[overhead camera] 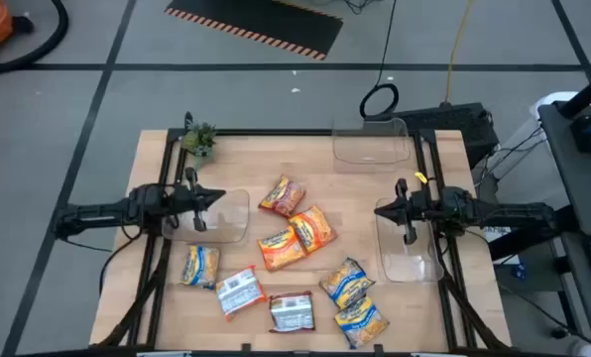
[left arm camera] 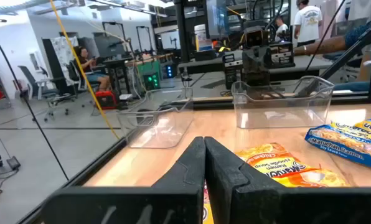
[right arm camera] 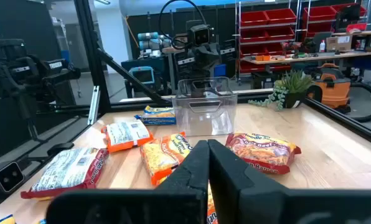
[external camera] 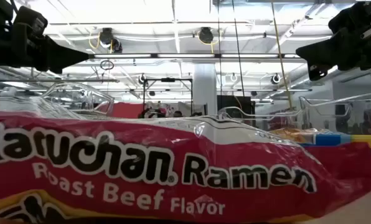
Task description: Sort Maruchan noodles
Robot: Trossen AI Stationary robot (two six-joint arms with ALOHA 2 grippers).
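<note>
Currently idle | left pincer [overhead camera: 198, 198] clenched, empty, above a clear bin [overhead camera: 221, 216] | right pincer [overhead camera: 403, 210] clenched, empty, over another bin [overhead camera: 407, 248] | Maruchan noodles [overhead camera: 294, 238] scattered mid-tabletop [overhead camera: 246, 164], unsorted | advice: spread fingers first, descend on one isolated packet, grip its flat middle

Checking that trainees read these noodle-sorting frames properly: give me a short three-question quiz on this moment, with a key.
1. True or false: the left tool and the right tool are both shut.
2. How many clear bins stand on the table? A two, B three, C five.
3. Fill in: the noodle packet filling the low view reads "___ Flavor".
Key: 1 true; 2 B; 3 Roast Beef.
</note>
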